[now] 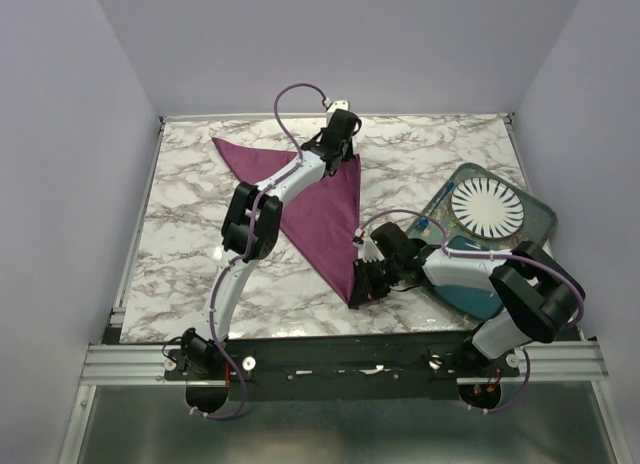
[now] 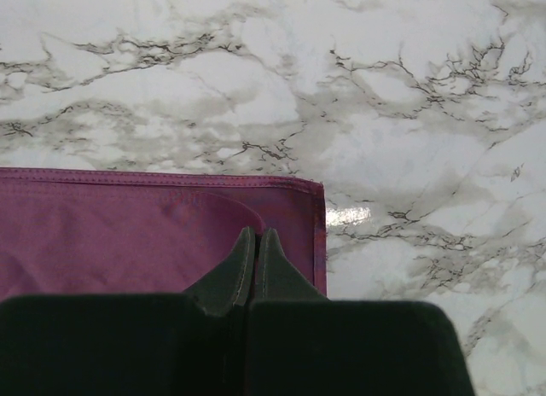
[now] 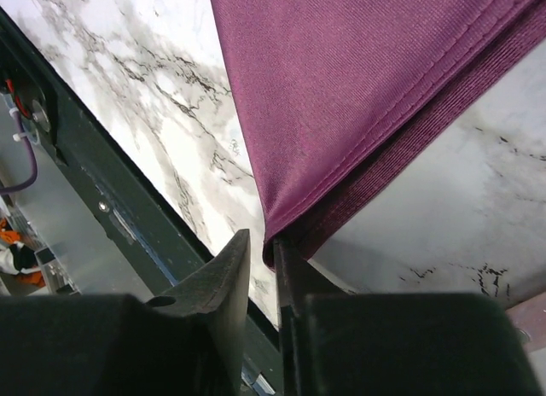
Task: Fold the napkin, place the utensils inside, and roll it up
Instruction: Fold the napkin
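Overhead, the napkin (image 1: 320,219) lies folded into a plum triangle on the surface (image 1: 190,224), to the left of the plate (image 1: 487,209). Its long hemmed edge runs along the far side and its narrow tip points toward the arm bases. The white plate, patterned with dark spokes, sits on a teal mat (image 1: 540,212). I cannot make out the knife in any view.

The left gripper (image 1: 345,144) reaches to the triangle's far corner, beyond and to the left of the plate. Only its wrist camera shows the detail. The left gripper (image 2: 258,235) is clenched, fingers pressed together directly over the napkin (image 2: 102,234), just inside the stitched corner. Whether any cloth is caught between them I cannot tell.

The right gripper (image 1: 358,289) is at the near tip, nearer than the plate and to its left. From above the contact is hidden. Its wrist view shows the right gripper (image 3: 263,241) grasping the very point of the napkin (image 3: 341,97), with the two layers of hem running into the narrow gap between the fingers.

The surface (image 2: 409,89) is white marble with grey veining, and glare brightens one patch beside the corner. A dark metal rail (image 3: 102,183) borders its near edge, closer than the plate. Pale lilac walls (image 1: 350,44) enclose the other three sides.
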